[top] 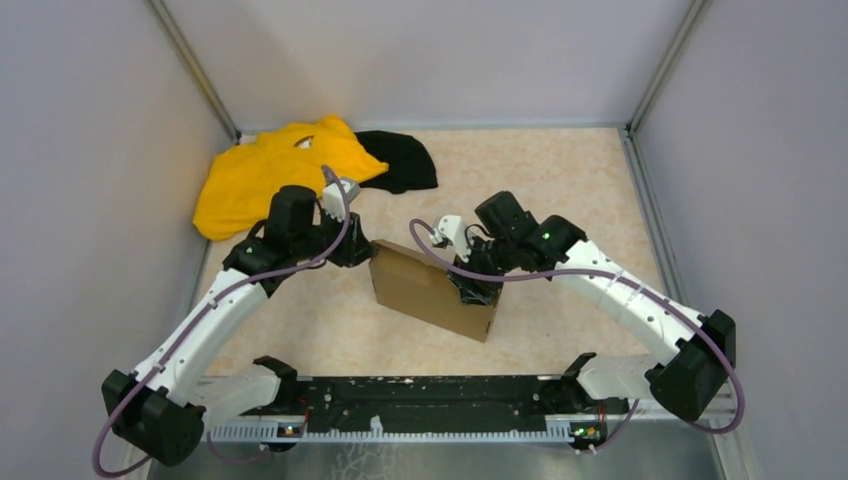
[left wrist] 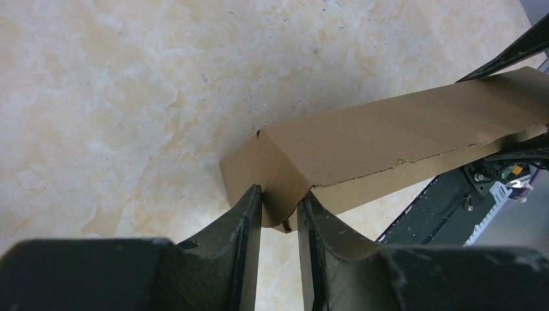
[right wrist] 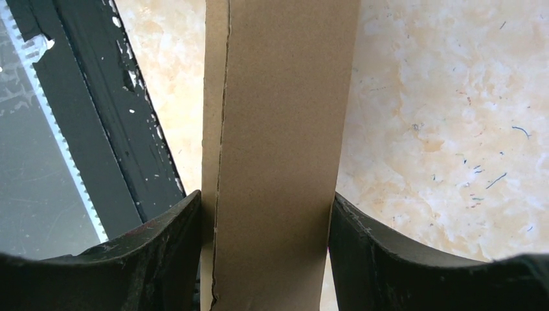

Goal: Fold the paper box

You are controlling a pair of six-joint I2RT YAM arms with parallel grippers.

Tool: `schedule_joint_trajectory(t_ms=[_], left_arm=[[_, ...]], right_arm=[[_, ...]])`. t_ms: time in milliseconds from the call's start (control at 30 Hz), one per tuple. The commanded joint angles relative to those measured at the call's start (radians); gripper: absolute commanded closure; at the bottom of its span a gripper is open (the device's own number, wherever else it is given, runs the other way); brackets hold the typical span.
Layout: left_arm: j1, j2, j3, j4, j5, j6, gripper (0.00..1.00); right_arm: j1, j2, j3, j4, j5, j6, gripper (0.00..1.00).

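The plain brown cardboard box (top: pixel 430 292) is held at both ends. The right gripper (right wrist: pixel 267 206) clamps its fingers across the box's narrow width, apparently to steady it. The left gripper (left wrist: pixel 278 197), fingers nearly together, pinches the end fold, likely to crease it.

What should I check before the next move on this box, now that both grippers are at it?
1. Right gripper grip on the paper box: ok, its fingers press on both faces of a narrow side.
2. Left gripper grip: ok, its fingers pinch the box's end corner.
3. Long seam closed: cannot tell. A ragged edge overlaps the panel under it, and the left wrist view does not show whether it is tucked.
4. Yellow cloth and black cloth clear of the box: ok, both lie apart at the far left.
5. Box flat on the table: cannot tell. It looks tilted from above.
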Motion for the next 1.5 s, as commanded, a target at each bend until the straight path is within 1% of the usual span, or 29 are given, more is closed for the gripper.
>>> schedule_joint_trajectory(t_ms=[0, 233, 533, 767, 1067, 1467], left_arm=[[-0.011, 0.03, 0.071, -0.059, -0.051, -0.009, 0.68], [-0.022, 0.074, 0.151, -0.133, -0.057, -0.007, 0.68], [-0.04, 0.11, 0.22, -0.188, -0.043, -0.03, 0.68], [-0.055, 0.12, 0.231, -0.198, -0.034, -0.067, 0.68], [-0.068, 0.142, 0.264, -0.221, -0.038, -0.075, 0.67], [-0.086, 0.179, 0.325, -0.284, -0.056, -0.075, 0.68]], right_arm=[[0.039, 0.025, 0.025, -0.028, 0.025, -0.038, 0.81], [0.067, 0.024, 0.03, -0.04, 0.078, -0.036, 0.8], [0.087, 0.022, 0.039, -0.036, 0.12, -0.022, 0.79], [0.089, 0.034, 0.037, -0.014, 0.121, -0.012, 0.81], [0.09, 0.035, 0.031, 0.004, 0.112, -0.018, 0.81], [0.106, 0.02, 0.005, 0.018, 0.165, -0.013, 0.82]])
